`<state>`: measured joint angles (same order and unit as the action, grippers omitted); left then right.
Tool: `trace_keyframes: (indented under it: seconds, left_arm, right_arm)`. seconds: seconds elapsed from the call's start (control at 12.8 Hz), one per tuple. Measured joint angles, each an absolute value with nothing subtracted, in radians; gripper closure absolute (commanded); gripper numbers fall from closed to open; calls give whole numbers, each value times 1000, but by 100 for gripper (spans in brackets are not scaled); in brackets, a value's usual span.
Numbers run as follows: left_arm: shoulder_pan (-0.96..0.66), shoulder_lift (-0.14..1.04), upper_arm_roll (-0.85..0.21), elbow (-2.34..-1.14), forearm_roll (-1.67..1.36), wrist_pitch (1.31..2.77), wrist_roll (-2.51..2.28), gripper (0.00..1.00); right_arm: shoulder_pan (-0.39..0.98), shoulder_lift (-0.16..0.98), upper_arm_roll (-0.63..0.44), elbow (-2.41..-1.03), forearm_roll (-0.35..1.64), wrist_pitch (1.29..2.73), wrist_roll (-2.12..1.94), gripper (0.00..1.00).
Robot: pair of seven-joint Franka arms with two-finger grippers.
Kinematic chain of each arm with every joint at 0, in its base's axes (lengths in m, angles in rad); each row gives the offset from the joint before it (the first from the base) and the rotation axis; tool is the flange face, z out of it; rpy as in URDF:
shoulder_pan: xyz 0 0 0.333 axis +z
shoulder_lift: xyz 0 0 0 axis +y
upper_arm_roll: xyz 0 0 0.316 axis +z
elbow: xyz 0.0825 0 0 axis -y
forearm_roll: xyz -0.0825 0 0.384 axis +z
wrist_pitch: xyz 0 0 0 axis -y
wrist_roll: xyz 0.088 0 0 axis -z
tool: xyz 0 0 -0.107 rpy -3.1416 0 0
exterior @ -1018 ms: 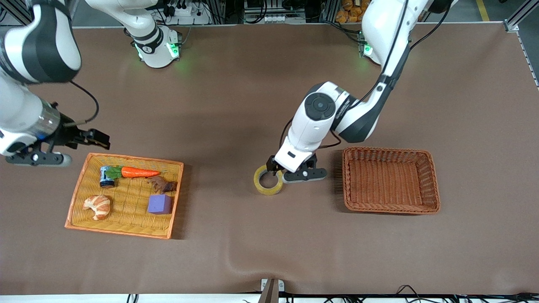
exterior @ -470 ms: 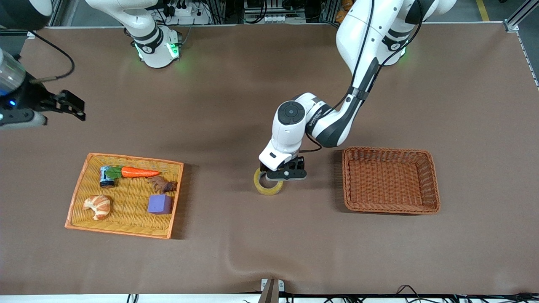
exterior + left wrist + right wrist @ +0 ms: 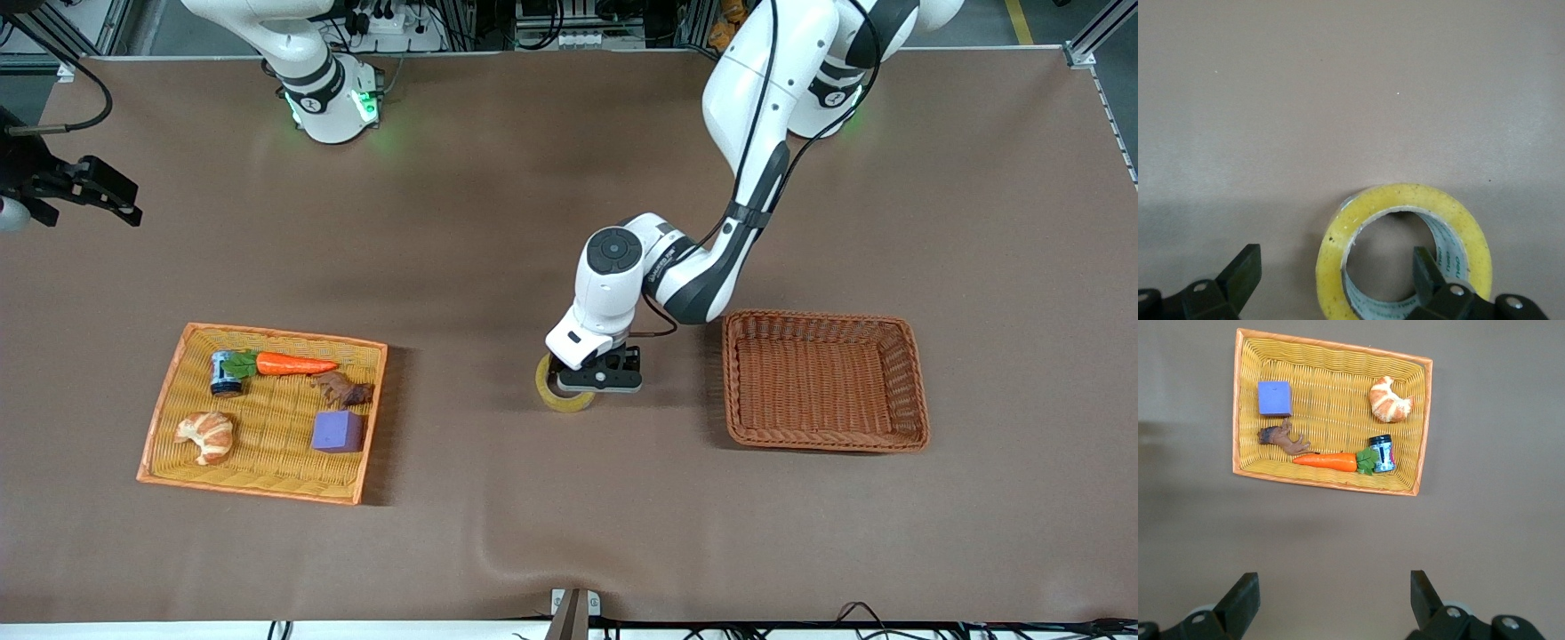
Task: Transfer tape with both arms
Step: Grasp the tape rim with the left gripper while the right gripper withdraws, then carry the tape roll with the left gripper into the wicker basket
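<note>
Tape (image 3: 1405,250) straddled by open left end effector (image 3: 1331,273)

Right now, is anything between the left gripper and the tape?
Nothing visible. The open left gripper is right at the tape, one finger inside its hole, the other outside the ring on bare table.

Front cam: high, facing both bases across the brown counter (image 3: 498,222). Left wrist cam: close, straight down. Right wrist cam: higher, sharing the yellow wicker tray (image 3: 1331,410) with front.
</note>
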<state>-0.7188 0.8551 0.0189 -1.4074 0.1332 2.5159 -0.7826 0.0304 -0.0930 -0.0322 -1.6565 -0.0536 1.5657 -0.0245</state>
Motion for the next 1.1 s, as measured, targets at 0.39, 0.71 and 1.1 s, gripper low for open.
trace_keyframes:
  seconds: [0.39, 0.71, 1.1]
  left_arm:
    - [-719, 874, 19, -1400, 144, 2519, -782, 100]
    - [-722, 879, 18, -1397, 203, 2520, -782, 100]
    - [-668, 811, 37, -1354, 206, 2514, -782, 100]
  right_arm:
    - [21, -47, -28, -1602, -8, 1573, -6, 0]
    - [-34, -8, -30, -1563, 76, 1511, -4, 0]
    - [-18, -6, -18, -1562, -3, 1481, 9, 0]
